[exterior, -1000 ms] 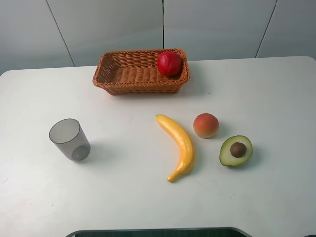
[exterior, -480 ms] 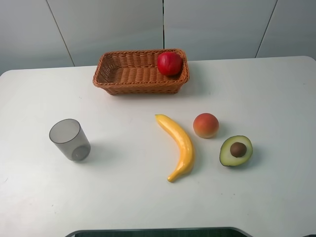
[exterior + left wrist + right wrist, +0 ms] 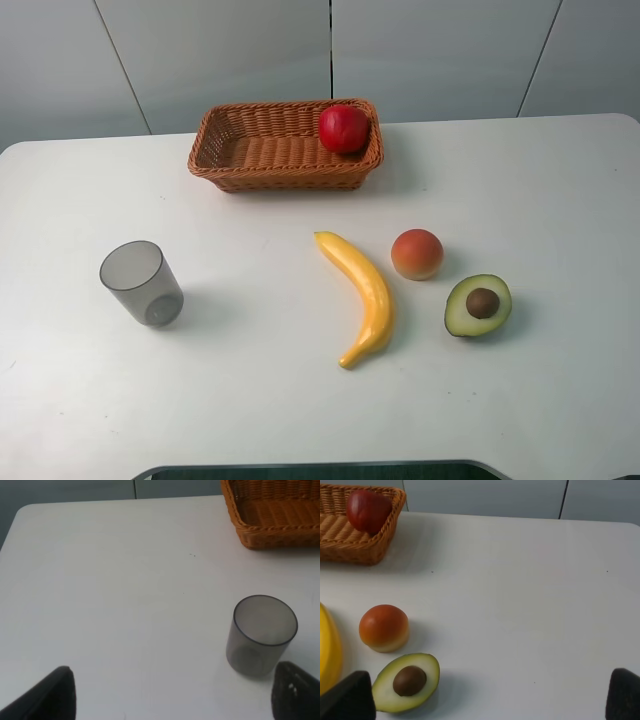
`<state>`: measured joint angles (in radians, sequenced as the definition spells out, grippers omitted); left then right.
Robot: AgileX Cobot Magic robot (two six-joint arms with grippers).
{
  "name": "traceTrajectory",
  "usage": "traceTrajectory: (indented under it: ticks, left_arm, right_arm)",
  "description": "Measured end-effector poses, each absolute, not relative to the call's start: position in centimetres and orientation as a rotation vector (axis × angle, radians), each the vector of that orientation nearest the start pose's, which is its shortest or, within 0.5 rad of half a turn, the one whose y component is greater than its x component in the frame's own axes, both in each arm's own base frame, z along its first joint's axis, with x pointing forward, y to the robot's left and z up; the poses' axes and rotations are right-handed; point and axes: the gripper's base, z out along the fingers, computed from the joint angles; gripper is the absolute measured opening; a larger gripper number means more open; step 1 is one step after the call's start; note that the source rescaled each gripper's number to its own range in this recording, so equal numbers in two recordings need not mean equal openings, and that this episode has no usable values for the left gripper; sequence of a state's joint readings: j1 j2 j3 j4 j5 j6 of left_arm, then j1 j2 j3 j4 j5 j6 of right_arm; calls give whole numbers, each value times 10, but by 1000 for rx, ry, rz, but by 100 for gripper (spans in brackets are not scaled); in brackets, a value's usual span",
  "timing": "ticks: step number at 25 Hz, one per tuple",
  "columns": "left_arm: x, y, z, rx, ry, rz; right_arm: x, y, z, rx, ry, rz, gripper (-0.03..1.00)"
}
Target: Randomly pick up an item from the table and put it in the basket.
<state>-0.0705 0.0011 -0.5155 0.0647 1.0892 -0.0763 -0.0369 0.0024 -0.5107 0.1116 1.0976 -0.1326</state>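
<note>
Behind basket (image 3: 250,150) rim, half-hidden apple (image 3: 344,128).

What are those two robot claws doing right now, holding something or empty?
Left gripper: open, empty, fingertips spread wide near the grey translucent cup.
Right gripper: open, empty, fingertips wide apart near the halved green avocado.

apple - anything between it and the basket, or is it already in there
Nothing visible stands in the way: the apple already lies inside the basket, at its right end against the wall. Both grippers are back, open, holding nothing.
</note>
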Motion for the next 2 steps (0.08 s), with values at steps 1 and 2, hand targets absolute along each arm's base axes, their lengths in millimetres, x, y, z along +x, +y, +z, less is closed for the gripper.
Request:
traceTrajectory:
  ticks: [1,2]
  left_arm:
    - [-7,6,279,-11,2057,-13]
    - [-7,6,279,-11,2057,-13]
  right_arm:
    - [-7,9,278,-107,2065,30,100]
    - [-7,9,278,-107,2065,30,100]
